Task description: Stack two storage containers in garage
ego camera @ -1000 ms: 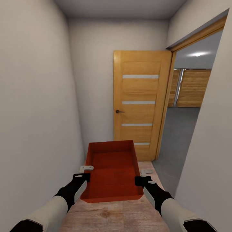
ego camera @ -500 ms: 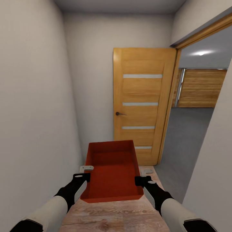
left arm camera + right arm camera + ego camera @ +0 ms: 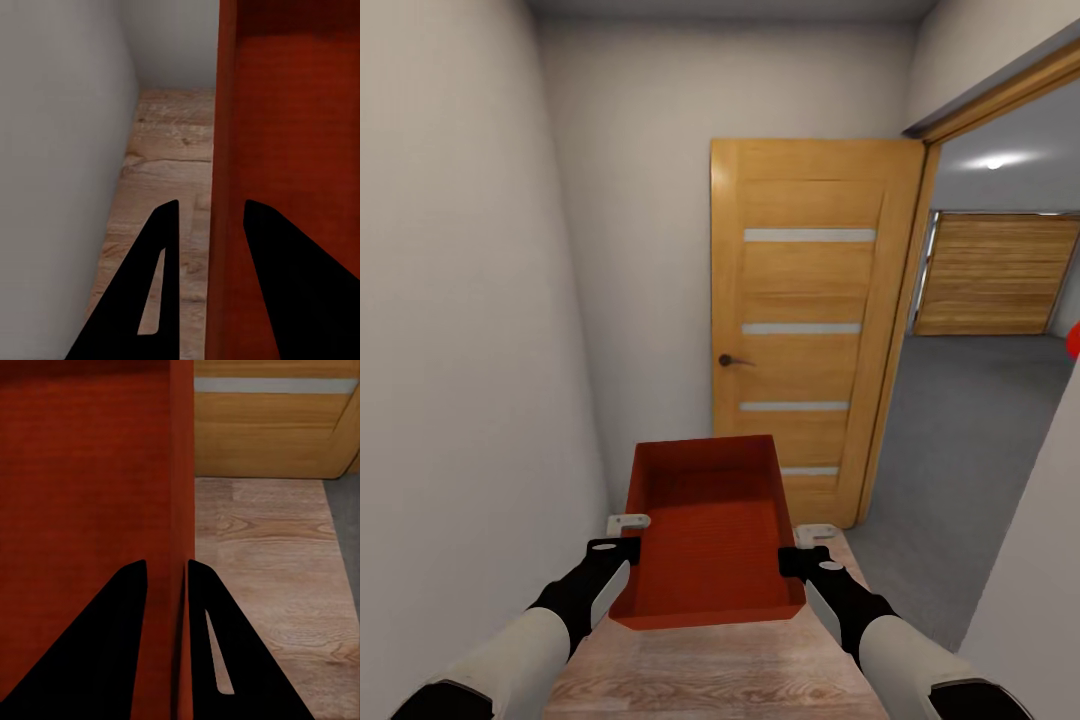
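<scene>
Narrow hallway, plain light walls (image 3: 460,330), wood plank floor (image 3: 710,680). Open wooden door (image 3: 805,320) with frosted strips ahead; doorway beside it opens onto garage (image 3: 980,400): grey concrete floor, wood-slat roller door at the back, sliver of red at the frame edge. Red-orange storage container (image 3: 710,540) carried level in front of the torso, open top up, nothing inside. Left gripper (image 3: 622,535) clamped over its left side wall, one finger each side. Right gripper (image 3: 800,545) clamped on the right wall likewise.
</scene>
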Controlling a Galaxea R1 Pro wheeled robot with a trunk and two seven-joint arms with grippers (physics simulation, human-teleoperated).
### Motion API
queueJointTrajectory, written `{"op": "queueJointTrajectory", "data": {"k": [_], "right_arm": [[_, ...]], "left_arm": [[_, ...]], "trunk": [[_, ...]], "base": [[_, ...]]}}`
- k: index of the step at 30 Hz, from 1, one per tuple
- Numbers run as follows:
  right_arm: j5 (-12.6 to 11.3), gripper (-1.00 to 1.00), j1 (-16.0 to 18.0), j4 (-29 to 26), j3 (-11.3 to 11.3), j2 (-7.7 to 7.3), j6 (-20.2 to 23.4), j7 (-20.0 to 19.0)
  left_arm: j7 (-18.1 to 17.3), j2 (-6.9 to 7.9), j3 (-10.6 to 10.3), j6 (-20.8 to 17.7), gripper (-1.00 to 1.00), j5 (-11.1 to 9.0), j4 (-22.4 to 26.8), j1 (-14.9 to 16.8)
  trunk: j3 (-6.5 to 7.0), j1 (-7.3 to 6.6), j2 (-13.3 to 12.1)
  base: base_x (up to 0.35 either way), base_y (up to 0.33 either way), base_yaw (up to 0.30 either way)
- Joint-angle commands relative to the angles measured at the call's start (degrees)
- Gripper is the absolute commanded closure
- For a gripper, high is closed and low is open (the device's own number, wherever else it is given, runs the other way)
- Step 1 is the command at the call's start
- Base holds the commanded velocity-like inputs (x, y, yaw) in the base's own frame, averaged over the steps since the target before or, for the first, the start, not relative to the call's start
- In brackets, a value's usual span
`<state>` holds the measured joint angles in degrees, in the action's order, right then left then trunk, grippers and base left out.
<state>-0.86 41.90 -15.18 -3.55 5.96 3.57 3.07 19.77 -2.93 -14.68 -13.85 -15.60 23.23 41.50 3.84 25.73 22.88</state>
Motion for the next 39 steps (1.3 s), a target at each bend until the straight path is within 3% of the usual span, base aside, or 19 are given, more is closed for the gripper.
{"op": "queueJointTrajectory", "data": {"k": [1, 9, 39], "right_arm": [[-1.07, 1.00, -0.03, 0.06, -1.19, -0.07, 0.39, 0.71], [-1.07, 1.00, -0.04, 0.06, -1.11, -0.07, 0.40, 0.71], [-1.09, 1.00, -0.06, 0.06, -1.18, -0.07, 0.47, 0.71]], "left_arm": [[0.96, 0.13, -0.35, 3.83, 1.00, -0.13, 0.31, 0.08], [1.15, 0.11, -0.27, 3.83, 1.00, -0.13, 0.38, 0.08], [1.32, 0.10, -0.27, 3.92, 1.00, -0.13, 0.33, 0.08]], "trunk": [[-0.03, 0.05, 0.05], [-0.03, 0.05, 0.05], [-0.03, 0.05, 0.05]], "base": [[0.289, 0.000, 0.000], [0.079, 0.000, -0.005], [0.000, 0.000, -0.257]]}}
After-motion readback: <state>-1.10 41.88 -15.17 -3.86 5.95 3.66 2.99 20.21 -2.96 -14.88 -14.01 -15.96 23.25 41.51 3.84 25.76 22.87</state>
